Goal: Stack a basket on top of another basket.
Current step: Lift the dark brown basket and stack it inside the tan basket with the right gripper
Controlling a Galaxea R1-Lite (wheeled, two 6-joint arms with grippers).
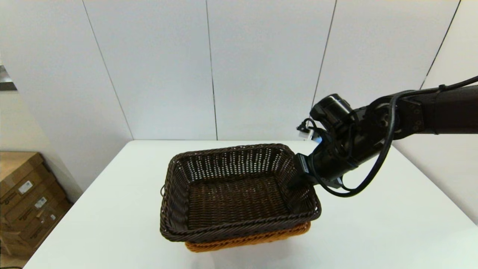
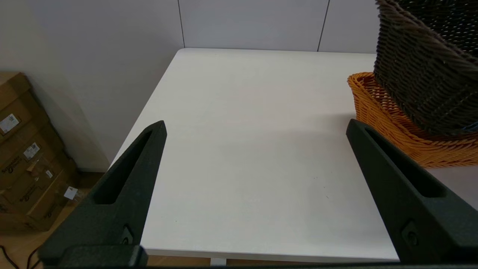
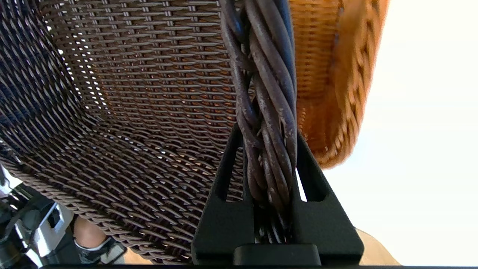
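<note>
Braided dark rim strands fill the space between the right gripper's (image 3: 269,149) two black fingers in the right wrist view, so its jaws are clamped on the rim of the dark brown basket (image 1: 235,190). From the head view that gripper (image 1: 295,179) reaches in from the right and grips the basket at the right side of its rim, toward the far corner. This dark basket sits partly inside the orange-tan basket (image 1: 257,239) and is tilted rather than level: only a strip of the orange weave shows below its near edge, while in the left wrist view the dark basket (image 2: 422,71) rises steeply out of the orange one (image 2: 388,119), whose braided rim stays exposed at one end. Through the openwork of the dark basket (image 3: 123,97) the orange basket (image 3: 328,74) shows underneath and just beside it. A small ring (image 1: 163,190) hangs at the dark basket's left end. Both baskets stand near the middle of the white counter (image 1: 392,231). Off to the left, the left gripper (image 2: 257,127) hovers over bare counter with its jaws wide apart, holding nothing. Cardboard boxes (image 1: 26,198) stand on the floor left of the counter.
</note>
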